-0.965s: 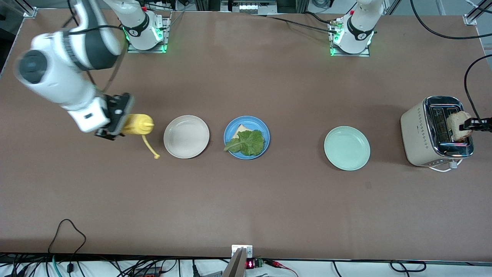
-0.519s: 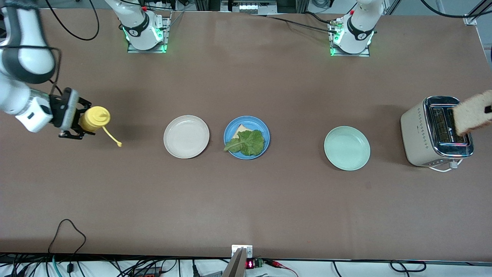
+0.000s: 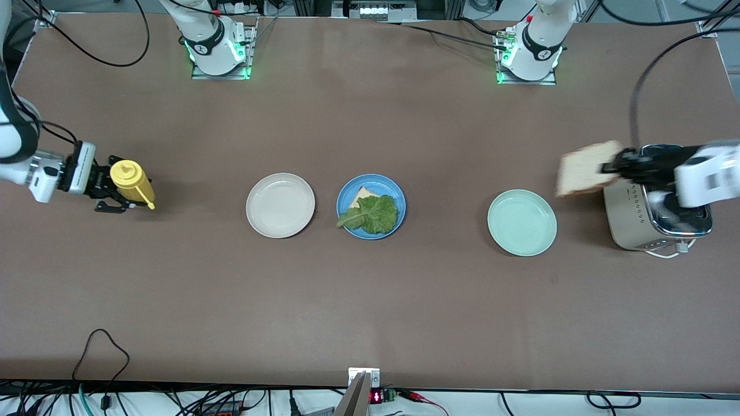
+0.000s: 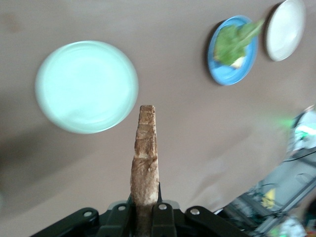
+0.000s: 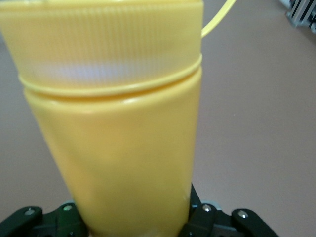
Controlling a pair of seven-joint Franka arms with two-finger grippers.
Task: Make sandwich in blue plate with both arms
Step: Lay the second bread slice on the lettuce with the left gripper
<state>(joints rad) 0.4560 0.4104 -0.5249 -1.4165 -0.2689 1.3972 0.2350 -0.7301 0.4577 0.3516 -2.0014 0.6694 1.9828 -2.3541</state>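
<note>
The blue plate point(image 3: 347, 199) sits mid-table with a bread slice point(image 3: 361, 195) on it and a green lettuce leaf point(image 3: 373, 215) on top. My left gripper point(image 3: 608, 167) is shut on a second bread slice point(image 3: 584, 176), held in the air beside the toaster, over the table between the toaster and the mint-green plate. In the left wrist view the bread slice point(image 4: 145, 163) stands edge-on between the pads of the left gripper point(image 4: 144, 217), with the blue plate point(image 4: 232, 69) some way off. My right gripper point(image 3: 118, 189) is shut on a yellow squeeze bottle point(image 3: 132, 180) at the right arm's end; the bottle point(image 5: 118, 133) fills the right wrist view.
A cream-white plate point(image 3: 280, 205) lies beside the blue plate toward the right arm's end. A mint-green plate point(image 3: 522, 222) lies toward the left arm's end. A cream toaster point(image 3: 636, 225) stands at the left arm's end. Cables hang over the table edge nearest the front camera.
The left gripper pulled the bread slice up out of the toaster and swung it toward the mint-green plate. The right gripper carried the yellow bottle away from the cream plate toward the table's end.
</note>
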